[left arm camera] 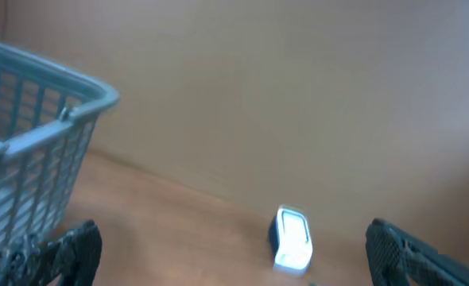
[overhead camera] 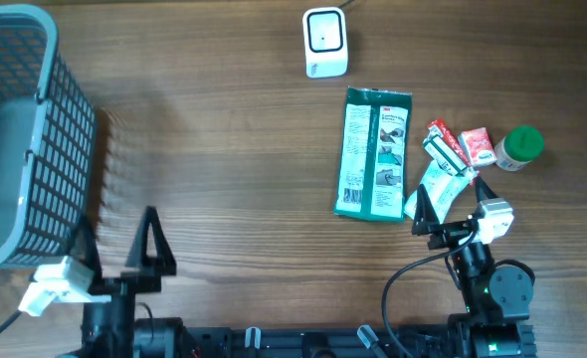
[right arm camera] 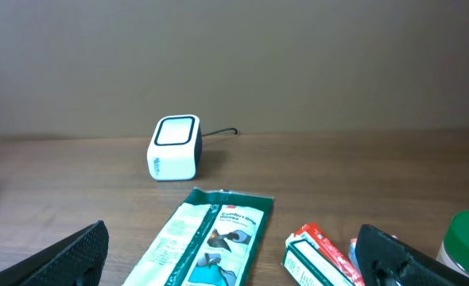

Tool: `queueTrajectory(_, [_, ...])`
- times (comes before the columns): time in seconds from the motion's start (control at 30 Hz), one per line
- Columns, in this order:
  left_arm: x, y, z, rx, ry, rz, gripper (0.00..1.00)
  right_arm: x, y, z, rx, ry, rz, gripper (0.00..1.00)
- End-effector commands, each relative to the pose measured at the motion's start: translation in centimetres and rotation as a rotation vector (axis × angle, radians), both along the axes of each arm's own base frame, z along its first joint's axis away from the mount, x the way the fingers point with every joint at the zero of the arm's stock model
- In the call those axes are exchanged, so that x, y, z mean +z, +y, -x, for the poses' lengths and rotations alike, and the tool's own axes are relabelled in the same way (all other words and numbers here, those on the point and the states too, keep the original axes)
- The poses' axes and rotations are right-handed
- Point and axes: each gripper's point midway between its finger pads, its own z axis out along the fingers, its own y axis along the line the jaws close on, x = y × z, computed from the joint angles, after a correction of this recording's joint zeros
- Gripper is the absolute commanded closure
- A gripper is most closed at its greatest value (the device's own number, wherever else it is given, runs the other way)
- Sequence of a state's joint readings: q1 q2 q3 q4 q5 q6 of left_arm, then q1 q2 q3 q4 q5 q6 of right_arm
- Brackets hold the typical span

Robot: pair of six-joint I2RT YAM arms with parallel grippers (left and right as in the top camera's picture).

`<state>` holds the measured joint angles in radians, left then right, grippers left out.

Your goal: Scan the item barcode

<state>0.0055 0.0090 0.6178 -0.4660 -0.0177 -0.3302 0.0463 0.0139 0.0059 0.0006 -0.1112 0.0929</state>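
Wood-grain bench. Boxy white scanner at 12 o'clock. Flat, glossy green packet lies at 3 o'clock, apart from the scanner. Latticed grey plastic basket at 9 o'clock. Left pincer, 7 o'clock, and right pincer, 5 o'clock: both spread apart, holding nothing.

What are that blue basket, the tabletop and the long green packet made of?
Basket: likely moulded plastic, matte grey-blue, with a uniform slotted grid. Tabletop: wood or wood-look laminate; grain streaks show. Green packet: probably glossy printed plastic film, lying flat.
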Motion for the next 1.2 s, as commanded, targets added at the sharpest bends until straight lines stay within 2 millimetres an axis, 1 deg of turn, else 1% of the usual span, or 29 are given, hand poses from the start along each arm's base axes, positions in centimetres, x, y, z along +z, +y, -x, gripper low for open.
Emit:
queueTrajectory(0.0, [1.6,0.3,-1.3,0.018,-0.168,-0.011,0.0,0.2,-0.3,0.0,-0.015,-0.007,-0.013,0.0])
queueTrajectory(0.07, [2.5,0.3,-1.8,0.016,-0.3,-0.014,0.0,0.2,-0.3,0.0,-0.016,-0.007,-0.013,0.0])
queueTrajectory(0.1, [2.5,0.3,-2.0,0.016,-0.344,-0.015,0.0,0.2,-0.3,0.0,-0.016,-0.007,-0.012,0.0])
queueTrajectory(0.2, [1.4,0.2,-2.5,0.013,-0.423,-0.017,0.0,0.2,-0.3,0.0,-0.016,-0.007,-0.013,0.0])
queueTrajectory(0.23, [0.4,0.2,-3.0,0.013,-0.421,-0.017,0.0,0.2,-0.3,0.0,-0.016,-0.007,-0.012,0.0])
queueTrajectory(0.27, [-1.1,0.3,-3.7,0.013,-0.39,-0.017,0.0,0.2,-0.3,0.0,-0.016,-0.007,-0.013,0.0])
queueTrajectory(0.33, [-3.3,0.3,-4.7,0.014,-0.337,-0.016,0.0,0.2,-0.3,0.0,-0.016,-0.007,-0.012,0.0])
queueTrajectory(0.37, [-4.6,0.3,-5.3,0.013,-0.303,-0.015,0.0,0.2,-0.3,0.0,-0.016,-0.007,-0.013,0.0])
queueTrajectory(0.47, [-7.9,0.3,-6.5,0.013,-0.218,-0.014,0.0,0.2,-0.3,0.0,-0.016,-0.007,-0.013,0.0])
queueTrajectory(0.5, [-8.7,0.4,-6.8,0.015,-0.18,-0.013,0.0,0.2,-0.3,0.0,-0.015,-0.007,-0.013,0.0])
queueTrajectory(0.57, [-11.2,0.5,-7.5,0.018,-0.074,-0.011,0.0,0.2,-0.3,0.0,-0.016,-0.007,-0.013,0.0])
queueTrajectory(0.6, [-13.7,0.6,-7.9,0.023,0.026,-0.008,0.0,0.2,-0.3,0.0,-0.016,-0.007,-0.013,0.0])
queueTrajectory(0.63, [-15.5,0.6,-8.0,0.026,0.1,-0.007,0.0,0.2,-0.3,0.0,-0.016,-0.007,-0.013,0.0])
queueTrajectory(0.7, [-18.4,0.7,-8.0,0.028,0.22,-0.007,0.0,0.2,-0.3,0.0,-0.015,-0.007,-0.012,0.0])
queueTrajectory(0.97, [-18.3,-0.7,-8.0,-0.044,0.214,-0.325,0.0,0.2,-0.3,0.0,-0.015,-0.007,-0.013,0.0])
queueTrajectory(1.17, [-18.3,-0.7,-8.0,-0.043,0.211,-0.319,0.0,0.2,-0.3,0.0,-0.016,-0.007,-0.013,0.0])
